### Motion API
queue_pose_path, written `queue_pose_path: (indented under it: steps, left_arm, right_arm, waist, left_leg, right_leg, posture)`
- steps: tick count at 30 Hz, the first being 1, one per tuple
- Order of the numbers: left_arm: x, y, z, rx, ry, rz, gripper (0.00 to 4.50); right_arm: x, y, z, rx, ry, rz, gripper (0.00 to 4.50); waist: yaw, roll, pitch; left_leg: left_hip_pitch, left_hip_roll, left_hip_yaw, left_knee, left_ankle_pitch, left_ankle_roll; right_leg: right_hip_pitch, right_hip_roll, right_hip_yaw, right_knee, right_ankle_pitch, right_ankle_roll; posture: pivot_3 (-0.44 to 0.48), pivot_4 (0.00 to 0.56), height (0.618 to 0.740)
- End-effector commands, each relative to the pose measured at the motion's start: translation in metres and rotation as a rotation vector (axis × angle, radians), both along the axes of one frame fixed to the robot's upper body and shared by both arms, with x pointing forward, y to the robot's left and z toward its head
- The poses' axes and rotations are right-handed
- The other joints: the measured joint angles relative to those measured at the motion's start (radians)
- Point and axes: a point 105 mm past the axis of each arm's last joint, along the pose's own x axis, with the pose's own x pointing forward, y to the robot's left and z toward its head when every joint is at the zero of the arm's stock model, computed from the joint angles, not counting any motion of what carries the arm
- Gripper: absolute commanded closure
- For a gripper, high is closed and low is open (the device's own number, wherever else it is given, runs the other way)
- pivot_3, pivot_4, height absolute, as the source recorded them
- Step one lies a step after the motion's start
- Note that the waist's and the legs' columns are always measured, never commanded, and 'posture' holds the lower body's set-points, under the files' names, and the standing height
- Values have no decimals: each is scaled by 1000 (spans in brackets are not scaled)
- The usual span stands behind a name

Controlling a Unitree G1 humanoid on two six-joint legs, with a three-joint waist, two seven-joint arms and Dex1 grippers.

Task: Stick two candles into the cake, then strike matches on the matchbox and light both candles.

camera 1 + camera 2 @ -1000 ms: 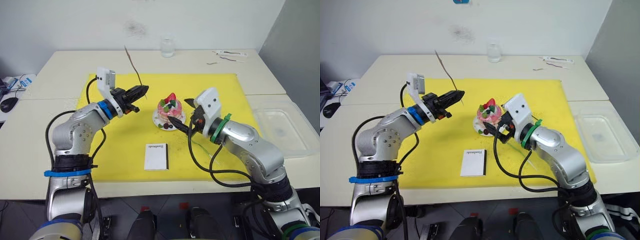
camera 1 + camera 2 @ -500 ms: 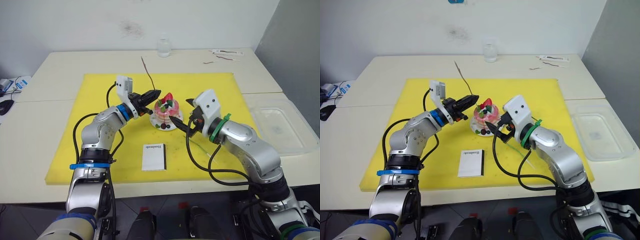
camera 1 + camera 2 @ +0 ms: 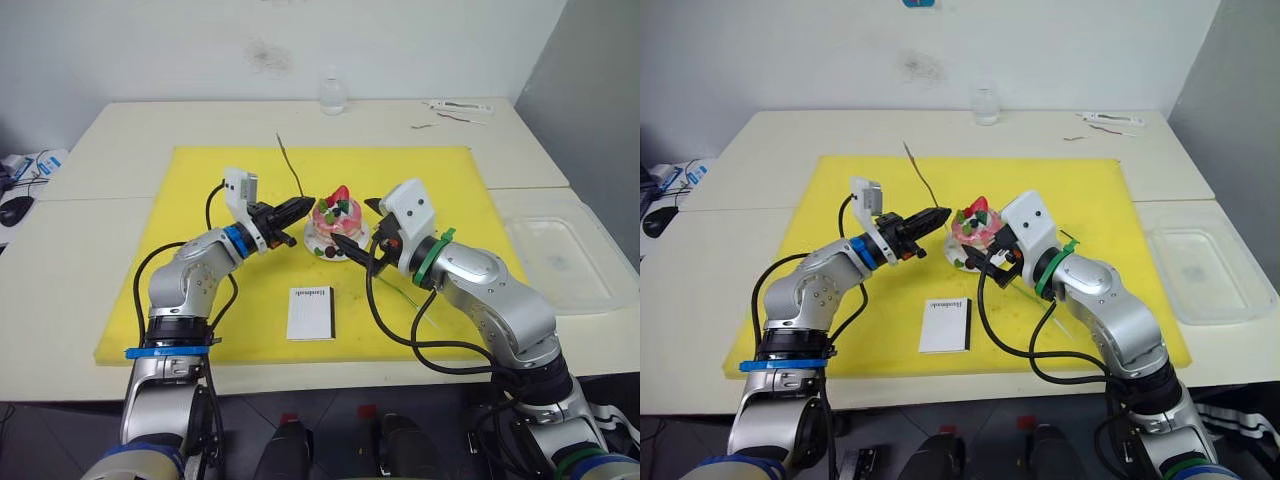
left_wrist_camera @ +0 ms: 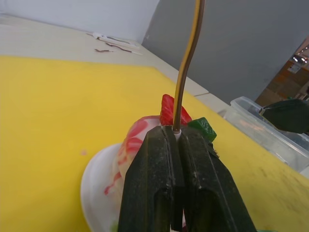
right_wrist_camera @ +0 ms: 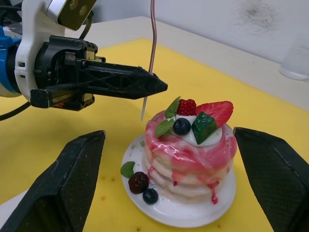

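Gripping a long, wire-thin tan candle [image 5: 152, 36] near its pale lower end, the left gripper [image 5: 153, 87] has its black fingers clamped together, the candle's long axis upright. The small round pink cake [image 5: 190, 145] sits just beyond and below that tip. The right gripper [image 3: 358, 230] straddles the cake, fingers spread apart, holding nothing.

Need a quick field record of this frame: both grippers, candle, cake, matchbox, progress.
left gripper: jaws shut on the long thin tan candle, pale lower tip hanging beside the cake, not in it
right gripper: jaws open, either side of the cake, holding nothing
cake: small round pink cake with strawberry and berries, on a white plate, yellow mat
matchbox: flat white rectangular matchbox, on the mat, untouched
progress: no candle stands in the cake
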Motion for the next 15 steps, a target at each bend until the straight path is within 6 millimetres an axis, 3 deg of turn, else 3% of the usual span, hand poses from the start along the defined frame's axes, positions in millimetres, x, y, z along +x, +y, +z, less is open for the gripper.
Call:
queue_pose_path:
  steps: [1,15]
  left_arm:
    - [0,-3,23,-17,-85,0,4500]
    - [7,-4,19,5,-94,6,4500]
  right_arm:
    - [-5,3,15,8,-62,21,48]
    - [-4,-1,16,11,-56,3,48]
  waist:
    - [0,0,0]
    - [0,0,0]
  left_leg:
    - [0,0,0,0,0,0]
    - [0,0,0,0,0,0]
  right_leg:
    - [0,0,0,0,0,0]
    - [0,0,0,0,0,0]
  posture:
    - [0,150,740]
    - [0,150,740]
